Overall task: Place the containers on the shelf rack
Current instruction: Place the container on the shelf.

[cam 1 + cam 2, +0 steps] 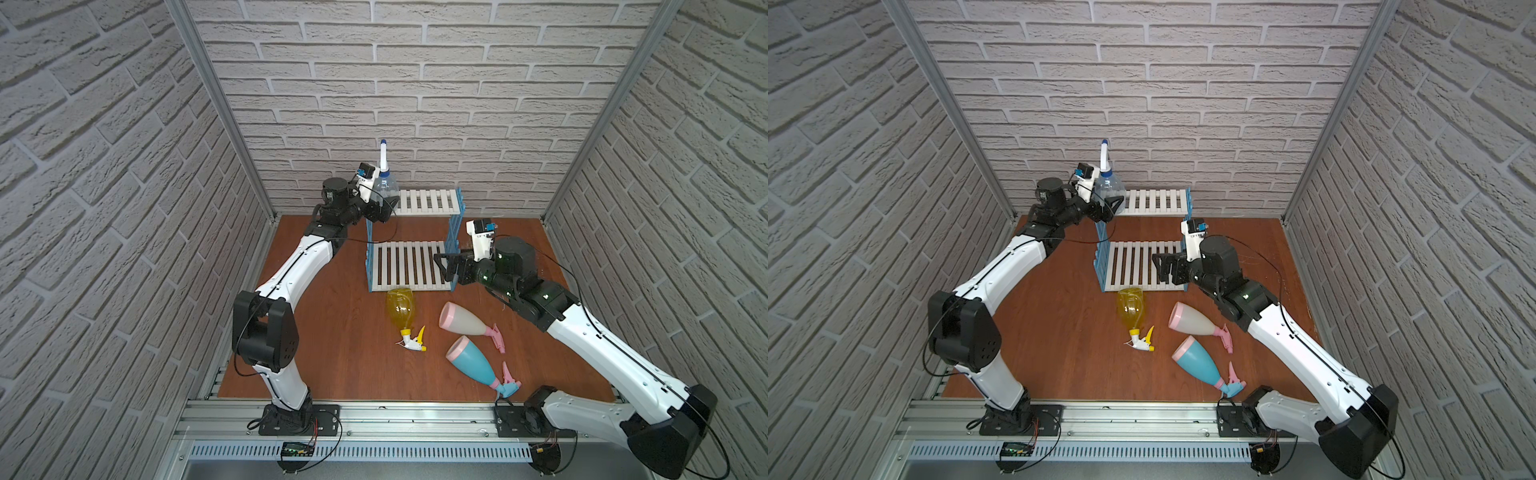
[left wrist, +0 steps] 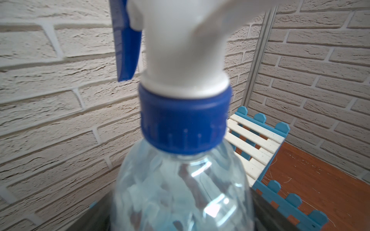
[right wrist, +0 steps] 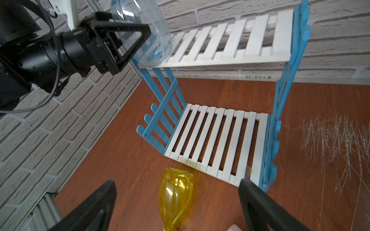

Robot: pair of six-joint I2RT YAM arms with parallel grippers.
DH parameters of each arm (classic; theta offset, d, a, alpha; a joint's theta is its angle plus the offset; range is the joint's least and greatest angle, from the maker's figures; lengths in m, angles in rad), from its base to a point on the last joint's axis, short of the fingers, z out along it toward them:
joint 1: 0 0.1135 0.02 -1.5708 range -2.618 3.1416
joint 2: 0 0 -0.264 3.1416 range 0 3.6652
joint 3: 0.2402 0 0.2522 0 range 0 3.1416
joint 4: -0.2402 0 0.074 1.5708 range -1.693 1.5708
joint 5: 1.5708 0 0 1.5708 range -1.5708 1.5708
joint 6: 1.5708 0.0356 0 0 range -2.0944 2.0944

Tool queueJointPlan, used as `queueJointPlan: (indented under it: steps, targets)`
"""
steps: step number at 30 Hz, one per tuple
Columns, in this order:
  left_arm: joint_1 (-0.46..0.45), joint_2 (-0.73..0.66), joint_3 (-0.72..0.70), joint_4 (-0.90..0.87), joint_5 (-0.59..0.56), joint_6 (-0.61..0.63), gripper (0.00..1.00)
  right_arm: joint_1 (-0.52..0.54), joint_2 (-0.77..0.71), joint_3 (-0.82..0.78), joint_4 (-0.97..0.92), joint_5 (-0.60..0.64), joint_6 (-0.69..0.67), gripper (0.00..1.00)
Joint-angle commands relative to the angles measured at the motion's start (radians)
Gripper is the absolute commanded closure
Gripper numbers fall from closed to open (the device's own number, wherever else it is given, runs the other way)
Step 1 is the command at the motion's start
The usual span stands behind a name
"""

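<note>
The shelf rack (image 1: 428,201) (image 1: 1154,201) (image 2: 254,140) (image 3: 220,140) stands at the back of the table. A clear container (image 1: 385,189) (image 1: 1109,189) (image 2: 180,190) (image 3: 144,30) stands upright on the left end of its top shelf. My left gripper (image 1: 380,210) (image 1: 1108,205) (image 2: 181,210) is open, its fingers flanking that bottle's body. My right gripper (image 1: 446,266) (image 1: 1163,266) (image 3: 177,183) hangs open and empty by the lower shelf's front right corner. On the table in front lie a yellow container (image 1: 400,309) (image 1: 1131,309) (image 3: 176,200), a cream-white one (image 1: 461,319) (image 1: 1192,320) and a light blue one (image 1: 473,361) (image 1: 1198,361).
Brick-pattern walls enclose the wooden table (image 1: 332,332) on three sides. A metal rail (image 1: 395,415) with both arm bases runs along the front edge. The lower shelf (image 1: 407,266) holds nothing. Scratch marks (image 3: 330,136) cover the table right of the rack.
</note>
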Motion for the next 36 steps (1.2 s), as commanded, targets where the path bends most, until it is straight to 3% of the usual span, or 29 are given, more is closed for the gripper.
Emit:
queueJointPlan:
  steps: [1,14,25,29,36]
  targets:
    - [0.008,0.017,0.037,0.023,0.07,0.012,0.06,-0.001,0.086,0.117,0.092,-0.026,-0.042,0.01]
    - [0.013,0.058,0.083,0.009,0.119,0.032,0.06,-0.017,0.594,0.729,0.055,-0.131,-0.176,0.05]
    - [0.02,0.061,0.09,-0.001,0.149,0.038,0.07,-0.051,0.962,1.31,-0.222,-0.229,-0.251,0.05]
    - [0.021,0.061,0.092,-0.001,0.153,0.041,0.07,-0.067,1.039,1.424,-0.294,-0.267,-0.282,0.05]
    - [0.022,0.076,0.103,-0.006,0.172,0.043,0.07,-0.092,1.087,1.458,-0.311,-0.408,-0.345,0.02]
